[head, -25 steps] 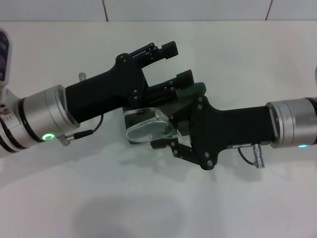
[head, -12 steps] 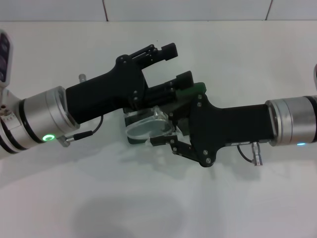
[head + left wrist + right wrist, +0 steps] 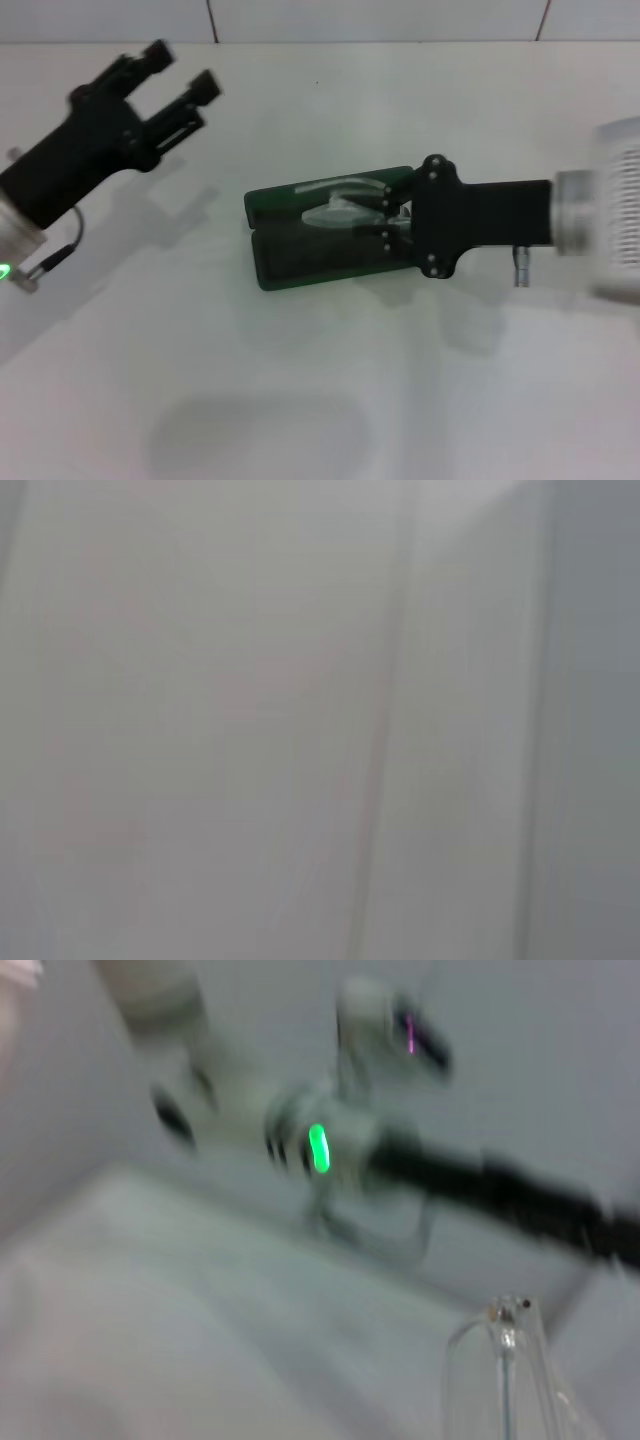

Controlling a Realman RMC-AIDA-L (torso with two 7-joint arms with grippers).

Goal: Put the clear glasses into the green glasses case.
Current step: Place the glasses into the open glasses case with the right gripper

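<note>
The green glasses case [image 3: 300, 262] lies open at the middle of the table in the head view, both halves flat. The clear glasses [image 3: 338, 210] are held in the air above the case. My right gripper [image 3: 387, 220] reaches in from the right and is shut on the right end of the clear glasses, over the case's right edge. In the right wrist view a clear part of the glasses [image 3: 505, 1380] shows close to the camera. My left gripper [image 3: 180, 70] is open and holds nothing, far off at the upper left.
The white table [image 3: 320, 400] surrounds the case. Its far edge [image 3: 400, 41] meets a tiled wall. In the right wrist view the left arm [image 3: 330, 1150] shows blurred with a green light. The left wrist view shows only a plain grey surface.
The left arm has pulled away from the case to the upper left. The glasses are now held above the open case, and the right gripper has turned and shifted right.
</note>
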